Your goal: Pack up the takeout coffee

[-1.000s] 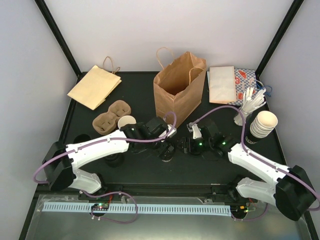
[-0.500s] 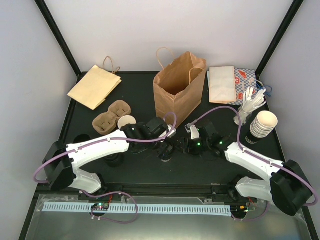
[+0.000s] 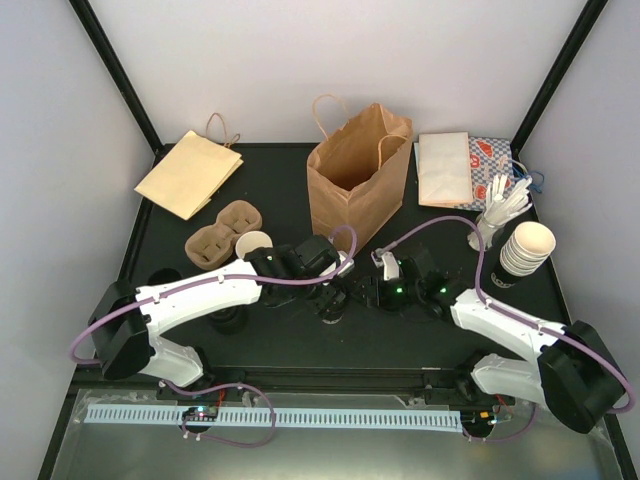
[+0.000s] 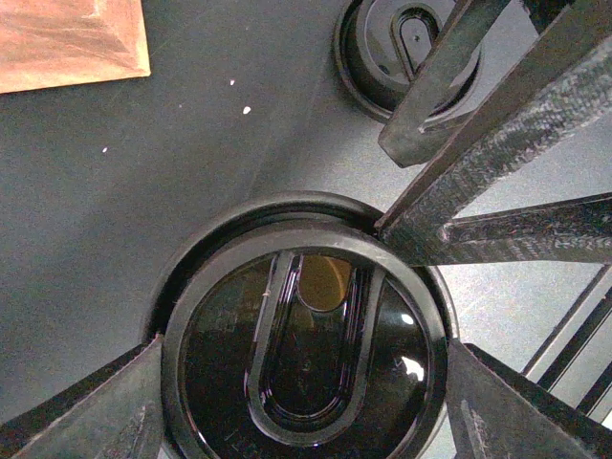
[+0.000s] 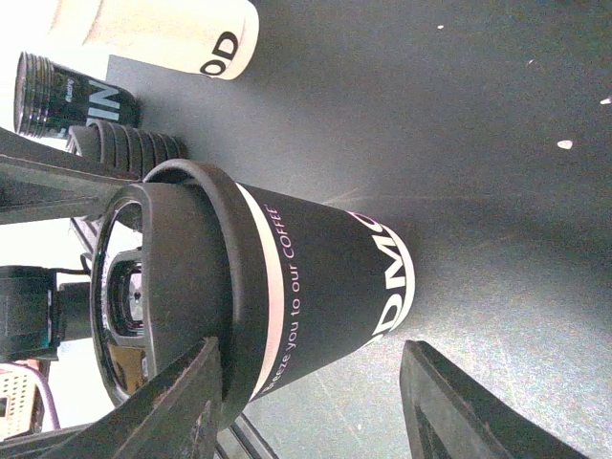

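The takeout coffee (image 3: 254,243), a small white paper cup with dark print, stands beside the brown carrier (image 3: 222,235). It also shows at the top left of the right wrist view (image 5: 158,33). Neither gripper touches it. Both grippers meet at a black cup with a black lid (image 3: 333,306), printed "COFFEE" (image 5: 316,277). My left gripper (image 3: 335,293) (image 4: 304,382) hangs over the lid (image 4: 306,344), its fingers (image 4: 96,411) pressed to the rim on both sides. My right gripper (image 3: 362,293) (image 5: 316,402) is open beside the cup, one finger (image 5: 191,402) by the lid and the other off the base.
An open brown paper bag (image 3: 358,180) stands at the back centre and a flat bag (image 3: 188,172) lies back left. A stack of cups (image 3: 522,252), white cutlery (image 3: 502,205) and napkins (image 3: 445,168) sit on the right. Spare black lids (image 5: 124,143) (image 4: 402,48) lie nearby.
My right gripper has stayed by the black cup and its jaws have narrowed. The left gripper's fingers have drawn in onto the lid's rim.
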`<state>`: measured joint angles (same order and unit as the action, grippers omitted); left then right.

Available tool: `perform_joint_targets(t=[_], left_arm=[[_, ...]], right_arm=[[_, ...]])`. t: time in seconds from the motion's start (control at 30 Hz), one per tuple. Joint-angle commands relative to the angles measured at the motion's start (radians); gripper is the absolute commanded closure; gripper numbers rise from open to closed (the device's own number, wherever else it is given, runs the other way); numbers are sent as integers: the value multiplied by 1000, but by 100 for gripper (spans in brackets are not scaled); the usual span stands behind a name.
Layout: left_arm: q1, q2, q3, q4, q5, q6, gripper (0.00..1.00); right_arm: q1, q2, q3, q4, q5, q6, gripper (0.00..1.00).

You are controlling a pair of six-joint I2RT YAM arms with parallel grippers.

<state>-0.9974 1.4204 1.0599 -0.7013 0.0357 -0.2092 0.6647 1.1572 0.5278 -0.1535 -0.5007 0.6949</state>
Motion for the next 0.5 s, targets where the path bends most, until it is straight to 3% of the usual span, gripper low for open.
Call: perform_joint_targets(t=[0.0,0.23,0.47], left_arm=[[-14,32,3,-12,16,-1,23],[-14,36,-18,-1,26,-12,26],[-14,44,-2,-21,-8,-39,26]], right_arm=[[1,22,-73,-19,17,18,48],[0,8,-74,-60,72,7,50],[1,-92,-4,-108,69,-18,28]])
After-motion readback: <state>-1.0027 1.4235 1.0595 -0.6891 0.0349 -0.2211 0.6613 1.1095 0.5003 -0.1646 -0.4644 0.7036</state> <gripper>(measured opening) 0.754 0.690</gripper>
